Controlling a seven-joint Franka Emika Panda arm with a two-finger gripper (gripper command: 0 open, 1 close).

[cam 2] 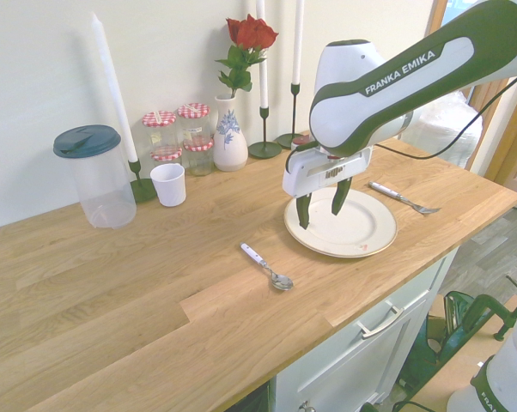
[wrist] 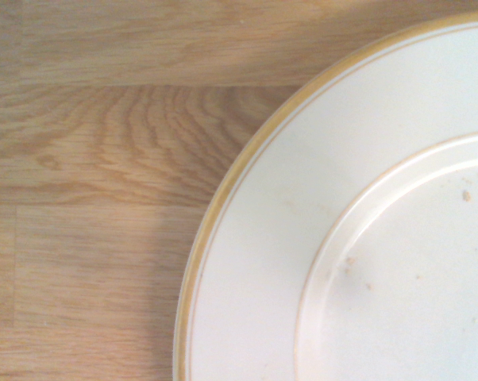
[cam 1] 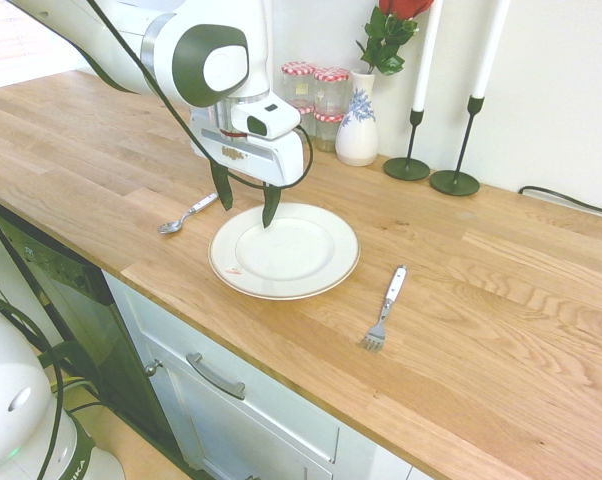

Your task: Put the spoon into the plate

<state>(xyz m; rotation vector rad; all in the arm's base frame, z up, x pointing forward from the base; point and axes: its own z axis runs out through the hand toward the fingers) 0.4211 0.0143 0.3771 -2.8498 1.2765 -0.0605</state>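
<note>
A white robot arm (cam 2: pixel 413 81) reaches in from the upper right of the second exterior view, over a wooden countertop (cam 2: pixel 155 300) that runs across the frame's lower part. Right of center, a round cream-white plate (cam 2: pixel 349 225) with a thin darker rim line lies flat on the wood, a small reddish mark near its edge; crumbs (wrist: pixel 467 196) dot it in the wrist view. Above the plate's left side hangs the gripper (cam 2: pixel 321 215), its two dark fingers spread wide apart with nothing between them. A fork (cam 2: pixel 400 196) lies beyond the plate, to its right in the same frame. Smallest of the pieces, the spoon (cam 2: pixel 279 280) rests on the countertop just beside the plate, below and left of it in that view, and left of it in the first exterior view. By all appearances the task is at its start: the plate is in position, while the spoon is neither gripped nor on it; grasping, lifting, carrying and releasing it over the plate are left to do. The spoon is a slim piece of tableware, its oval bowl and neck of shiny silver metal, its handle pale with small dark dots, the bowl nearest the counter's front edge.
</note>
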